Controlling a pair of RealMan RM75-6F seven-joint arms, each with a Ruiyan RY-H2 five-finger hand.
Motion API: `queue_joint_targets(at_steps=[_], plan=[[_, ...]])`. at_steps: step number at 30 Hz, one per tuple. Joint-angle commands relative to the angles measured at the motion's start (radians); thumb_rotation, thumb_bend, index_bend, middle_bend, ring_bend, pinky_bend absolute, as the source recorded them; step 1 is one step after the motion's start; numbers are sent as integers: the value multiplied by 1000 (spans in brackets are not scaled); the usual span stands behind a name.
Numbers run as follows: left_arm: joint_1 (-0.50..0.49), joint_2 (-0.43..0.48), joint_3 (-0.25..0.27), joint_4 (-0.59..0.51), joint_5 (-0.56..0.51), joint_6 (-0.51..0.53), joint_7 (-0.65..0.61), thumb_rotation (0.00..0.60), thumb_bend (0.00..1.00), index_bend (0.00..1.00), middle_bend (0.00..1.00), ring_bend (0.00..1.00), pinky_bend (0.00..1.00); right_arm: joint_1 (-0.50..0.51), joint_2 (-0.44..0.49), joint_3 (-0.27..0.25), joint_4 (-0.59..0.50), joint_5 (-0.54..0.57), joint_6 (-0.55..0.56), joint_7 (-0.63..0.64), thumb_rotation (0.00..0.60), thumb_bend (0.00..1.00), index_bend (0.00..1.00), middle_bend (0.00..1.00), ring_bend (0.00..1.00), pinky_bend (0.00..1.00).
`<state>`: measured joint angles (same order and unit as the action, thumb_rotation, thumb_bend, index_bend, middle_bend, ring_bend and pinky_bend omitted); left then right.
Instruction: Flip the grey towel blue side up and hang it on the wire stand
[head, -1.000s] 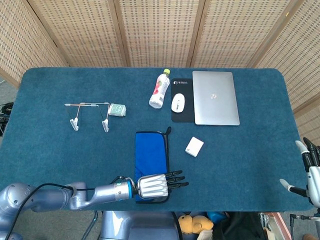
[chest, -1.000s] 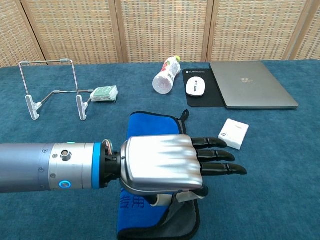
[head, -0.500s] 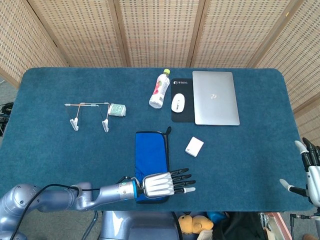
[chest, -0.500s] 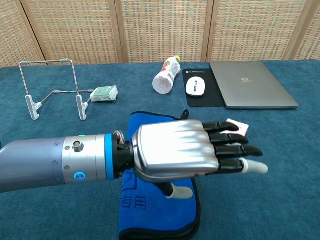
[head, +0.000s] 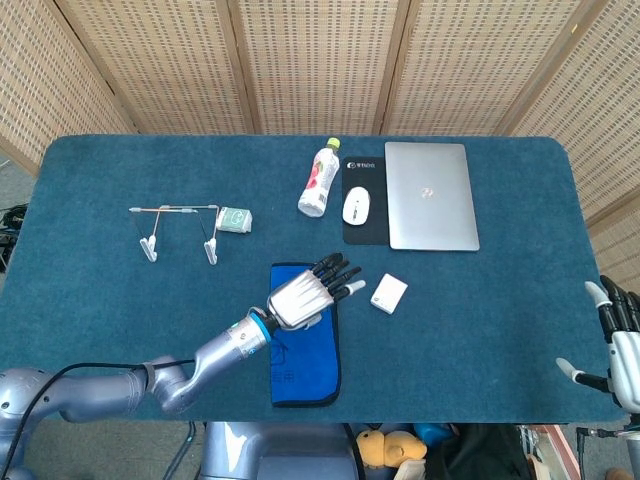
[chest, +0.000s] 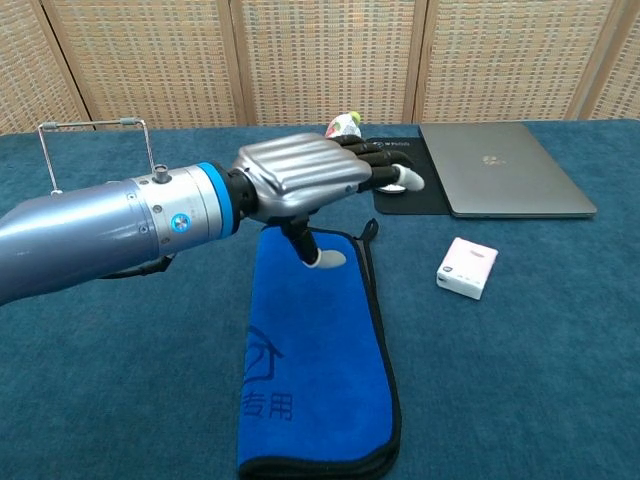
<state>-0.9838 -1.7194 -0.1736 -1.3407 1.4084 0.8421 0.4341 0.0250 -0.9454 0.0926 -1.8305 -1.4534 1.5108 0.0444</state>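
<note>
The towel lies flat on the table, blue side up with a dark edge, long axis running away from me; in the chest view the towel fills the lower middle. My left hand hovers over its far end with fingers spread and holds nothing. The chest view shows this left hand palm down, thumb hanging toward the cloth. The wire stand stands to the far left of the towel. In the chest view only the wire stand's upper part shows behind my arm. My right hand hangs open at the table's right edge.
A bottle lies beyond the towel, beside a white mouse on a black pad and a shut laptop. A small white box sits just right of the towel. A green-white packet rests by the stand.
My left hand rose from the towel's near end and swung to its far end. The near end, lifted under the hand before, now lies flat.
</note>
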Motion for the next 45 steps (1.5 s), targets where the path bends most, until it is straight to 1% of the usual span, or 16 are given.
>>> queue_joint_targets(at_steps=[1, 7, 9, 11, 15, 19, 22, 25, 31, 34, 36, 42, 45], plan=[[10, -1, -67, 10, -152, -43, 90, 600, 315, 100, 0, 0, 0, 3, -3, 0, -1, 3, -5, -8, 600, 0, 0, 0, 0, 0], [-13, -29, -111, 59, -331, -62, 157, 600, 315, 134, 0, 0, 0, 9, -10, 2, -4, 13, -15, -29, 600, 0, 0, 0, 0, 0], [-28, -58, -139, 106, -437, -79, 172, 600, 314, 157, 0, 0, 0, 14, -14, 4, 2, 26, -26, -36, 600, 0, 0, 0, 0, 0], [-48, -80, -152, 140, -505, -77, 197, 600, 315, 170, 0, 0, 0, 17, -16, 7, 3, 35, -31, -38, 600, 0, 0, 0, 0, 0], [-74, -102, -161, 180, -610, -82, 226, 600, 316, 230, 0, 0, 0, 20, -16, 10, 6, 44, -36, -34, 600, 0, 0, 0, 0, 0], [-105, -117, -148, 213, -730, -68, 305, 600, 315, 230, 0, 0, 0, 21, -14, 11, 10, 50, -40, -26, 600, 0, 0, 0, 0, 0], [-122, -131, -149, 233, -800, -60, 331, 600, 315, 230, 0, 0, 0, 22, -13, 12, 12, 53, -44, -21, 600, 0, 0, 0, 0, 0], [-135, -137, -143, 249, -845, -62, 346, 600, 315, 234, 0, 0, 0, 24, -13, 12, 14, 55, -48, -16, 600, 0, 0, 0, 0, 0], [-151, -130, -133, 252, -895, -64, 363, 600, 316, 254, 0, 0, 0, 24, -12, 11, 14, 54, -50, -12, 600, 0, 0, 0, 0, 0], [-166, -117, -127, 236, -972, -61, 400, 600, 316, 258, 0, 0, 0, 24, -10, 11, 14, 53, -49, -7, 600, 0, 0, 0, 0, 0], [-175, -108, -123, 225, -1004, -54, 420, 600, 316, 260, 0, 0, 0, 24, -9, 11, 14, 52, -49, -4, 600, 0, 0, 0, 0, 0], [-188, -110, -123, 222, -1048, -45, 418, 600, 319, 260, 0, 0, 0, 24, -10, 9, 15, 52, -51, -4, 600, 0, 0, 0, 0, 0], [-204, -118, -111, 233, -1049, -34, 435, 600, 320, 260, 0, 0, 0, 27, -12, 7, 14, 50, -56, -11, 600, 0, 0, 0, 0, 0]])
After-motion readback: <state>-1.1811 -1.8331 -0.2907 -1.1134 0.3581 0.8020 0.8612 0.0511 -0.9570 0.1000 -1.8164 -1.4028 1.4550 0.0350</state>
